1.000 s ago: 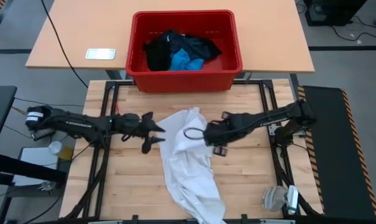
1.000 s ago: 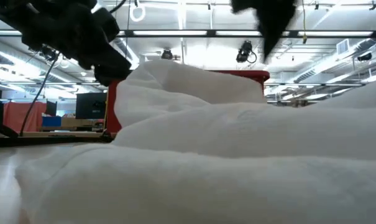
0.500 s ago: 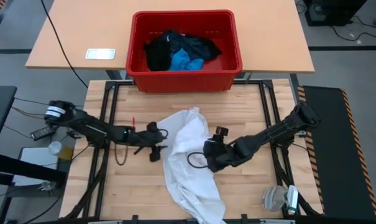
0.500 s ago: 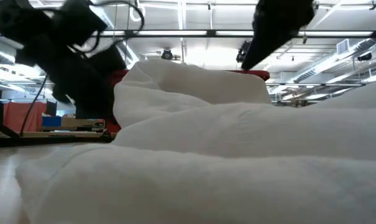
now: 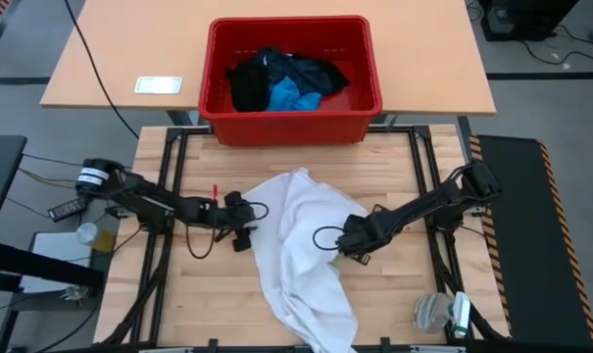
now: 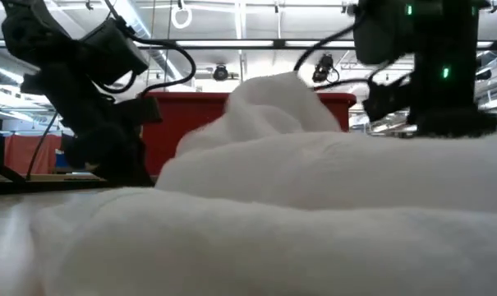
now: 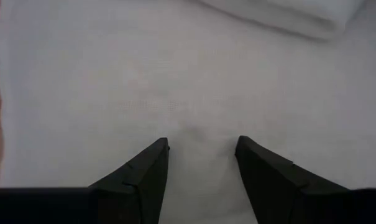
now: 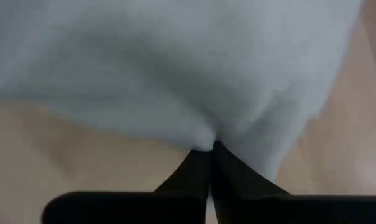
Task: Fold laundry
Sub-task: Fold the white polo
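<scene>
Right gripper [image 5: 347, 242] is pinching the white shirt [image 5: 301, 250] at mid-frame on the wooden table [image 5: 394, 176], while the left gripper [image 5: 249, 227] is resting unclenched at its left edge. Black garments [image 5: 276, 74] and a blue piece [image 5: 291, 96] are sitting in the red crate [image 5: 291, 126] at upper center, under ceiling lights [image 6: 232, 45].
</scene>
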